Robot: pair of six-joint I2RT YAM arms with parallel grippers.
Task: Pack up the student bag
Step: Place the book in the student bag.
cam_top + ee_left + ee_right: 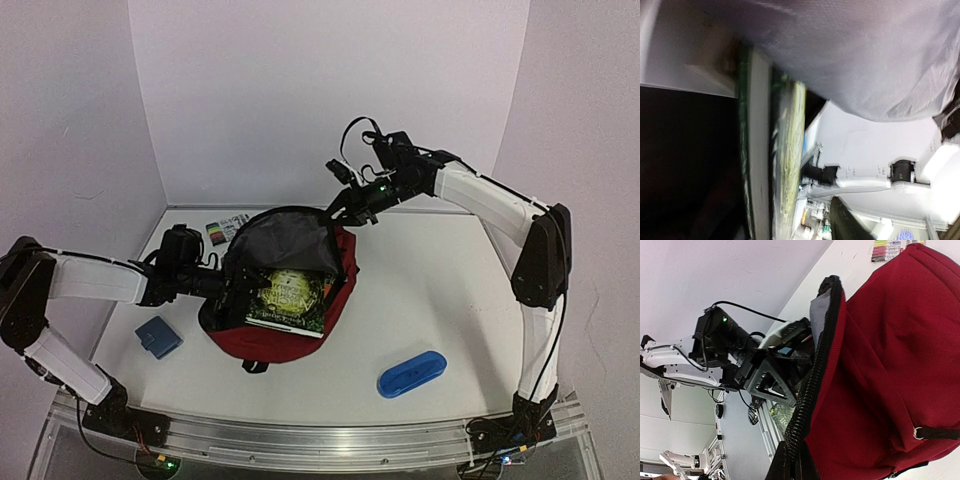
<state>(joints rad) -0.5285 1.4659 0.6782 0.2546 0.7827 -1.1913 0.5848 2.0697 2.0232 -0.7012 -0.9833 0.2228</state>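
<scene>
The student bag (342,272) lies mid-surface (440,290), its rim pinched and lifted by the right end effector (338,210). The left end effector (228,292) meets the green book (290,296) in the opening, though I cannot tell whether it grips. Unloading is under way, and next the book needs pulling out.

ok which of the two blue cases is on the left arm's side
The darker, squarish blue case, left of the student bag. The brighter oblong case lies on the right arm's side.

Two books, and one each: backpack (341,268), oblong case (411,373), square pouch (158,336), marker pack (225,228).
</scene>
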